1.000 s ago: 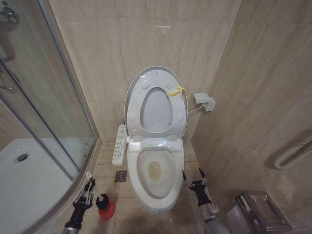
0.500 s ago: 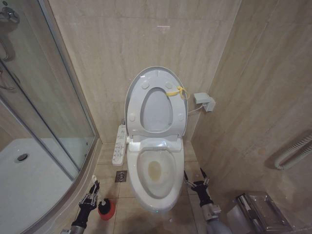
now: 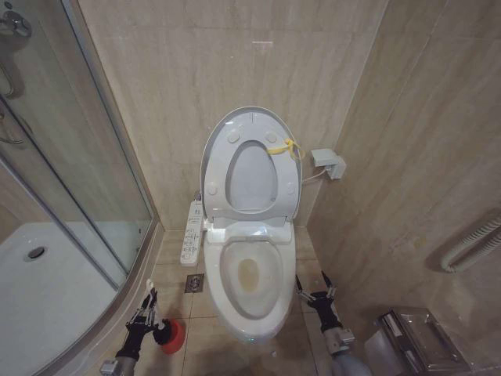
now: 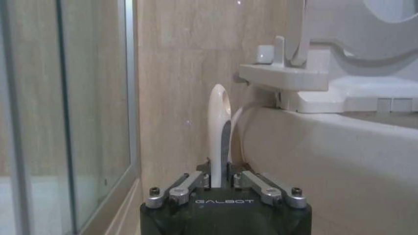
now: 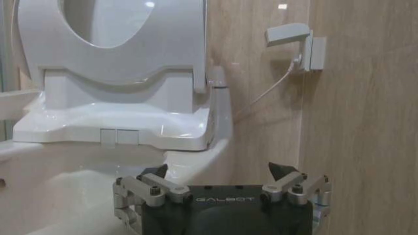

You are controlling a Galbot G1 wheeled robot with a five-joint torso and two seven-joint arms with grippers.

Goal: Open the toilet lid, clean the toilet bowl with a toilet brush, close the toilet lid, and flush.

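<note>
Toilet lid (image 3: 252, 125): up against the wall, bowl (image 3: 250, 276) exposed.
Left pincer (image 3: 148, 319): low by the red holder (image 3: 173, 337); wrist view shows it clamped on the brush's white handle (image 4: 218, 128).
Right pincer (image 3: 314, 283): fingers spread, empty, beside the bowl.

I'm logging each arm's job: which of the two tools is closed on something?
The left tool, by the red holder: it grips the toilet brush by its white handle. The right tool is open and empty.
</note>
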